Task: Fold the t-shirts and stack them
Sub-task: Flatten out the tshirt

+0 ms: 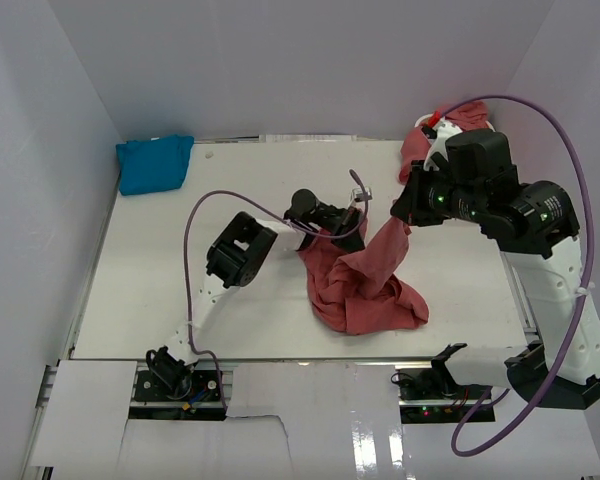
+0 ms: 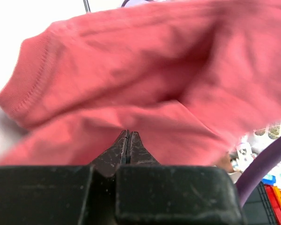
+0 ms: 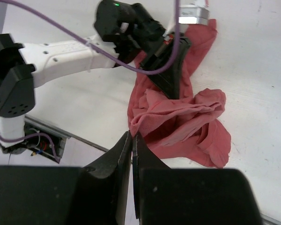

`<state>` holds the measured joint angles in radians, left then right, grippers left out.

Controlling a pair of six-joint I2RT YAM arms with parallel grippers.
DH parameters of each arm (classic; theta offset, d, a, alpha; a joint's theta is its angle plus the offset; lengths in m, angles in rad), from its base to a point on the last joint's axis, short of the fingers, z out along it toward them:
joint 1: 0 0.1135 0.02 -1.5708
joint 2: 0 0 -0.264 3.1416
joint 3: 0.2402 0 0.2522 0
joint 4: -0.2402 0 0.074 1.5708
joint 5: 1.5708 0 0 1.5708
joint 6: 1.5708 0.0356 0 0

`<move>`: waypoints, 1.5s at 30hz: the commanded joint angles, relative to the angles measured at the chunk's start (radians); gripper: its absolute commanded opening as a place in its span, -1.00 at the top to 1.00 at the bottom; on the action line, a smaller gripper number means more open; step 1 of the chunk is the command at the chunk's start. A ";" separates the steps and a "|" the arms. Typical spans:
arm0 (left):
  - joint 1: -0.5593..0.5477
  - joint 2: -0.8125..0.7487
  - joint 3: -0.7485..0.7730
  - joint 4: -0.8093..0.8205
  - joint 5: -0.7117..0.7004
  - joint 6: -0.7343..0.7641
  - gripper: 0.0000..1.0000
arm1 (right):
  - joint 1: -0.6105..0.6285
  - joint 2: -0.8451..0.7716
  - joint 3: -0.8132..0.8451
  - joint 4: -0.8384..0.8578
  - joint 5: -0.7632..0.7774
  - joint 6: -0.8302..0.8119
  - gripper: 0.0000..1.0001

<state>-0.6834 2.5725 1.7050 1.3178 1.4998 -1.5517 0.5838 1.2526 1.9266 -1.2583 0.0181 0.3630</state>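
A dusty rose-red t-shirt (image 1: 365, 285) hangs crumpled between both grippers, its lower part bunched on the white table (image 1: 180, 290). My left gripper (image 1: 328, 230) is shut on the shirt's left side; in the left wrist view the closed fingertips (image 2: 128, 134) press into the cloth (image 2: 131, 70). My right gripper (image 1: 402, 208) is shut on a raised corner of the shirt; in the right wrist view its tips (image 3: 132, 136) pinch the hem (image 3: 187, 122). The left gripper (image 3: 171, 82) also shows in that view. A folded turquoise t-shirt (image 1: 155, 163) lies at the back left.
More rose-red cloth (image 1: 465, 115) is heaped at the back right corner behind my right arm. Purple cables (image 1: 190, 250) loop over both arms. White walls close in the table on three sides. The table's metal front edge (image 3: 61, 133) is near.
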 commanded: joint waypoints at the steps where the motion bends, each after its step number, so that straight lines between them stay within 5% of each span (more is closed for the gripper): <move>1: 0.079 -0.144 -0.042 0.376 0.088 -0.007 1.00 | -0.001 -0.010 -0.009 -0.016 0.123 0.050 0.85; 4: 0.155 -0.214 -0.087 0.272 0.031 0.089 1.00 | -0.002 -0.022 -0.035 -0.039 0.183 0.082 0.85; 10: 0.292 -0.443 -0.162 -0.572 -0.114 0.740 1.00 | -0.091 -0.048 -0.120 -0.050 0.200 0.105 0.85; 13: 0.308 -0.506 -0.136 -0.925 -0.229 0.918 1.00 | -0.150 -0.027 -0.130 -0.050 0.157 0.077 0.85; 15: 0.308 -0.521 -0.127 -1.020 -0.283 1.027 1.00 | -0.165 -0.022 -0.124 -0.050 0.149 0.070 0.85; 20: 0.300 -0.457 -0.058 -1.155 -0.315 1.140 1.00 | -0.177 -0.041 -0.100 -0.052 0.118 0.054 0.85; 22: 0.269 -0.410 0.029 -1.419 -0.405 1.263 0.99 | -0.176 -0.050 -0.112 -0.052 0.102 0.062 0.85; 25: 0.220 -0.306 0.174 -1.654 -0.588 1.447 0.60 | -0.179 -0.062 -0.130 -0.052 0.094 0.070 0.85; 31: 0.206 -0.252 0.218 -1.652 -0.642 1.426 0.03 | -0.180 -0.058 -0.129 -0.052 0.089 0.068 0.85; 45: 0.159 -0.055 0.455 -1.655 -0.716 1.421 -0.05 | -0.182 -0.064 -0.147 -0.052 0.079 0.062 0.85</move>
<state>-0.4969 2.5107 2.1025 -0.3363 0.8055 -0.1589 0.4061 1.2037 1.7828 -1.3155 0.1040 0.4347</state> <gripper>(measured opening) 0.523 0.081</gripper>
